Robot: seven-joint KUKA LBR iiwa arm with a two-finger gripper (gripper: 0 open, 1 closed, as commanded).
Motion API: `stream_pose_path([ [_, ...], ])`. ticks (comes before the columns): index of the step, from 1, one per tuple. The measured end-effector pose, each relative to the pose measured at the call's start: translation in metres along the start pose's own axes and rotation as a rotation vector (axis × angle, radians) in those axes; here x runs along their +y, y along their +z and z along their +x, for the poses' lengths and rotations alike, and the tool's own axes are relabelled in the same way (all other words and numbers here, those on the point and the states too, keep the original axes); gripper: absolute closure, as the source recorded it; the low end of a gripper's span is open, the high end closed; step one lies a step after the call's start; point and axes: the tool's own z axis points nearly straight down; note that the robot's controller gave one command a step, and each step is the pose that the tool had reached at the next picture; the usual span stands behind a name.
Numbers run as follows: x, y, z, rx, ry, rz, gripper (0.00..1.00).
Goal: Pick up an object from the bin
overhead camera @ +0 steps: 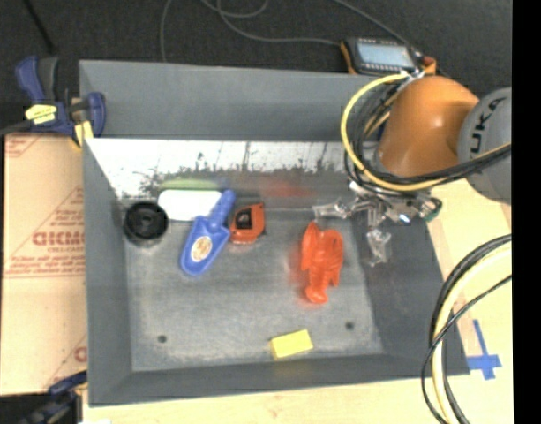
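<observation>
Six loose things lie spread over the floor of the grey bin (107,272) in your camera view.

Along the back, from the left, you have:
- a black round thing (146,223)
- a white oblong piece with a green edge (189,201)
- a blue flat thing with a round label (206,238), which lies aslant with its upper end over the white piece's right end
- a small orange-and-black thing (246,223), just beside the blue thing's upper end

A yellow block (290,344) lies alone near the front wall, well apart from the rest.

Right of the middle lies an orange-red toy figure (320,262), stretched from back to front. It is the thing nearest the gripper (376,237).

The arm comes in from the right over the bin's back right corner. Its orange domed cover (422,131) is turned up towards the camera, and yellow and black cables (348,126) loop round it. Below the cover the wrist points down into the bin.

The gripper hangs over bare floor near the right wall, just beside the figure's upper right and apart from it. You cannot tell whether it is released or clenched, and how high it stands above the floor cannot be judged either.
</observation>
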Motion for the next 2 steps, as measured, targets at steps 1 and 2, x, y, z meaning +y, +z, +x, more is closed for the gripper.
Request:
stream_pose_path([
  [1,0.012,0.037,-0.018,-0.002,-0.109,0.004,0.0],
  [2,0.021,0.035,-0.028,-0.006,-0.467,0.01,1.0],
])
